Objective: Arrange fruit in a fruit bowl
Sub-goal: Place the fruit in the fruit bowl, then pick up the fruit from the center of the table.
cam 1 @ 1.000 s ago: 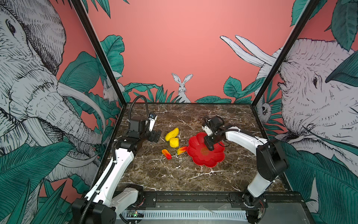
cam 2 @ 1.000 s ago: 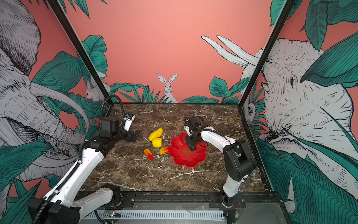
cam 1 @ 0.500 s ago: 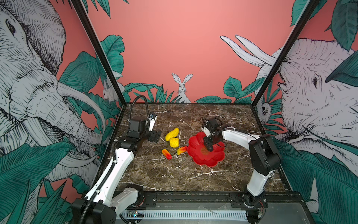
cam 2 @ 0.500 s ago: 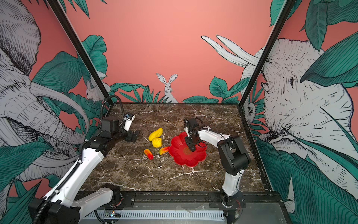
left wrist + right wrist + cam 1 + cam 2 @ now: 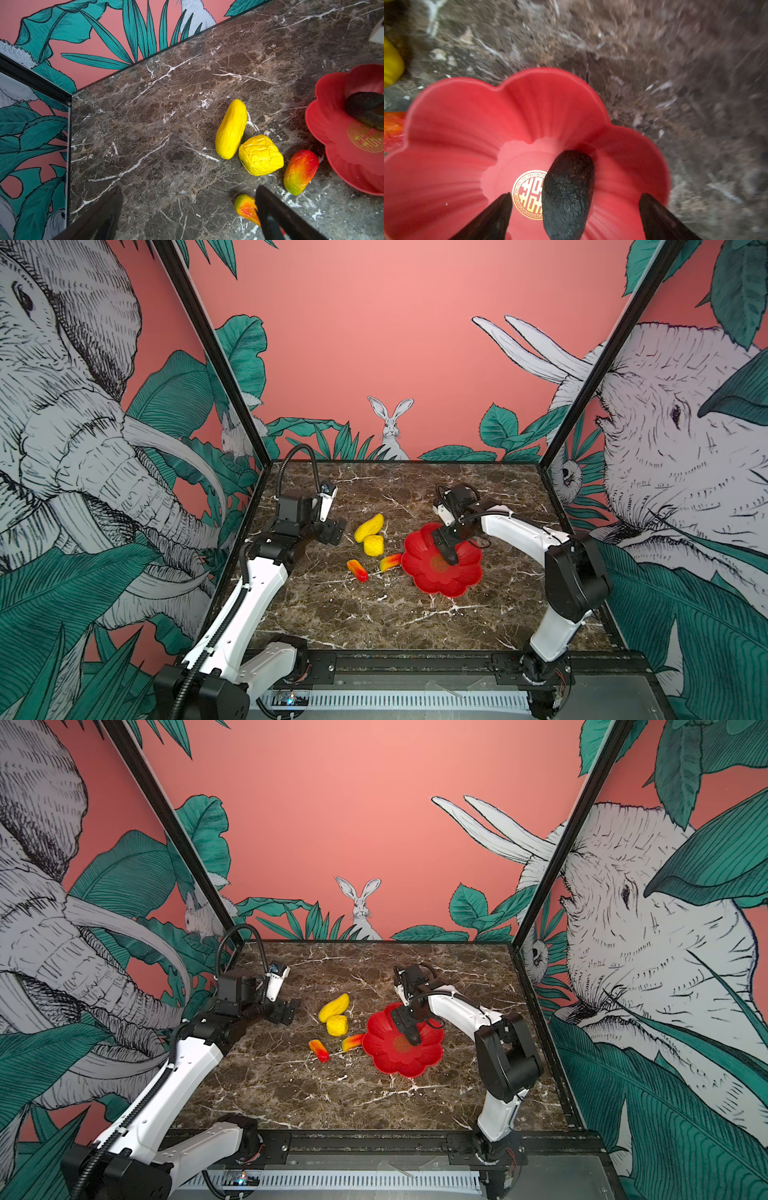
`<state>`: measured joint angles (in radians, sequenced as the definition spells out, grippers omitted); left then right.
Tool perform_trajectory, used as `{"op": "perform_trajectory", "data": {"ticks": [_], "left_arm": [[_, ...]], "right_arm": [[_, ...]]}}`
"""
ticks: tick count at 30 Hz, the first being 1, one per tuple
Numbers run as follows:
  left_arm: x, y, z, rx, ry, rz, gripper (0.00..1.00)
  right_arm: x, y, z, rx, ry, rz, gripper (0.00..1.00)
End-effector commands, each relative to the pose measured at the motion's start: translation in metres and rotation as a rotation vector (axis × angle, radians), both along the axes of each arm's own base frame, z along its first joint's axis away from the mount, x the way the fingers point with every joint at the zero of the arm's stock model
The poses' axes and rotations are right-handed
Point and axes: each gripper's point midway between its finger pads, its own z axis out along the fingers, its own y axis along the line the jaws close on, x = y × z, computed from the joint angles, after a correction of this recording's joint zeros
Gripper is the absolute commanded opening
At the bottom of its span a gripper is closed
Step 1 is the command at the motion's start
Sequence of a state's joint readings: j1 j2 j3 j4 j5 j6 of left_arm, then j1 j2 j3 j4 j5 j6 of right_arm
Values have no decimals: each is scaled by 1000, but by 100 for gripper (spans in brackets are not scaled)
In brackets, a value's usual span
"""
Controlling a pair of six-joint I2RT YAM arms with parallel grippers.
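Observation:
The red flower-shaped fruit bowl [image 5: 440, 591] [image 5: 405, 1071] sits right of centre on the marble table. A black oval fruit [image 5: 568, 193] [image 5: 365, 110] lies in it, partly over the gold centre mark. My right gripper [image 5: 575, 195] [image 5: 446, 547] hangs open just above it, a finger on each side with gaps to the fruit. Left of the bowl lie a long yellow fruit [image 5: 368, 527] [image 5: 230, 128], a bumpy yellow one [image 5: 373, 545] [image 5: 260, 154] and two small red-yellow fruits [image 5: 357, 570] [image 5: 390, 562]. My left gripper [image 5: 189, 187] [image 5: 332, 531] is open and empty, left of the fruit.
One small red-yellow fruit [image 5: 300, 171] lies close to the bowl's rim; the other [image 5: 247, 206] lies partly behind a left finger [image 5: 270, 207]. Patterned walls close the table at the back and both sides.
My right gripper has opened and the black oval now lies free in the bowl. The left arm has not moved.

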<state>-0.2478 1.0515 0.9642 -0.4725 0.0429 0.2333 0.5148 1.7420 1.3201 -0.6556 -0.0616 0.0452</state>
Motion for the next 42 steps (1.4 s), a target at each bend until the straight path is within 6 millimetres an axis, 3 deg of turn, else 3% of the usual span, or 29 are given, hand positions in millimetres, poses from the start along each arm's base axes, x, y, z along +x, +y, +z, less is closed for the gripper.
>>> {"op": "perform_trajectory", "data": {"ticks": [1, 3, 8, 13, 18, 25, 35, 42], "left_arm": [[-5, 2, -3, 15, 8, -7, 100], [-6, 2, -2, 14, 7, -8, 100], [-7, 2, 3, 10, -3, -10, 100], [-9, 5, 9, 12, -21, -1, 100], [-9, 4, 11, 10, -26, -3, 100], [-10, 5, 11, 14, -29, 0, 100], [-10, 5, 11, 14, -28, 0, 100], [-9, 5, 10, 13, -26, -2, 100]], "right_arm": [[-2, 15, 45, 17, -83, 71, 99], [1, 36, 59, 60, -121, 114, 99], [20, 103, 72, 183, -168, 190, 99], [27, 166, 70, 276, -178, 296, 99], [26, 206, 47, 280, -152, 395, 99], [13, 230, 15, 326, -73, 437, 92], [-4, 237, -21, 370, 28, 443, 82], [-6, 238, -35, 370, 56, 431, 79]]}}
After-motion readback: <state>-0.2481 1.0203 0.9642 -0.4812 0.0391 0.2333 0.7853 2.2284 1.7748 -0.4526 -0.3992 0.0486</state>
